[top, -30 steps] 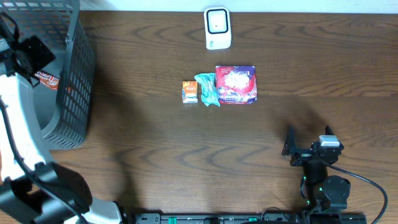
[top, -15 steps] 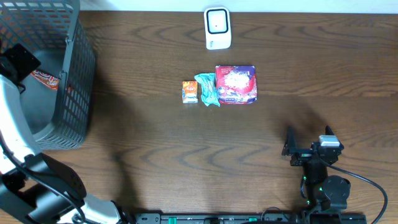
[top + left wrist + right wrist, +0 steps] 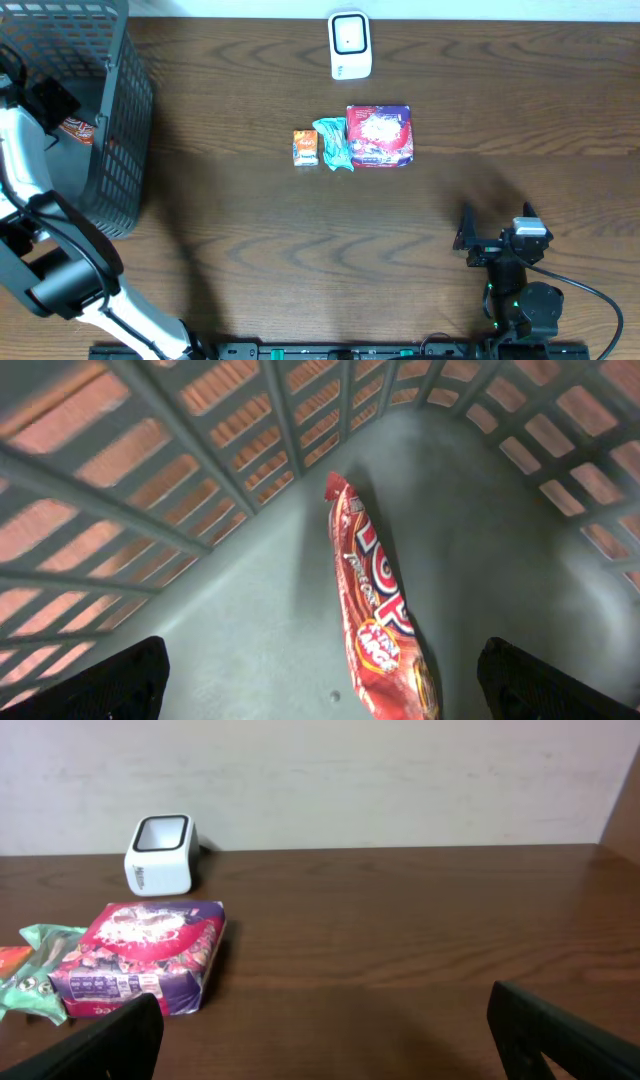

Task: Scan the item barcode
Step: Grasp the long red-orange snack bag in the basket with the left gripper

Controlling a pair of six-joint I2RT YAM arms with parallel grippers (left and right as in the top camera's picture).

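From overhead, the left claw (image 3: 50, 100) hangs inside the grey mesh basket (image 3: 128, 90) at the far left of the dark wooden surface (image 3: 250, 230). A red snack packet (image 3: 76, 128) lies on the basket floor just beside that claw. The right claw (image 3: 497, 216) sits low on the other side, its two prongs spread wide with nothing between them. Well ahead of it and off to its left stands the white barcode scanner (image 3: 350, 45) at the far edge. Between the scanner and the right claw, three items lie in a tight row. They are a red-and-purple box (image 3: 380, 135), a crumpled green packet (image 3: 333, 143) touching the box's left side, and a small orange packet (image 3: 305, 147) next to that.

The left wrist camera looks down into the basket. The dark fingers (image 3: 110, 680) sit in the two bottom corners, far apart, so the claw is wide and grips nothing. The red snack packet lies lengthwise between them, clear of both fingers, close to the mesh wall.

The right wrist camera looks level across the surface. Its fingers (image 3: 90, 1045) fill the bottom corners, wide and holding nothing. The box lies ahead of the claw to the left, barcode side facing it. The green packet sits further left, the orange one at the frame's edge. The scanner stands beyond the box against the wall.
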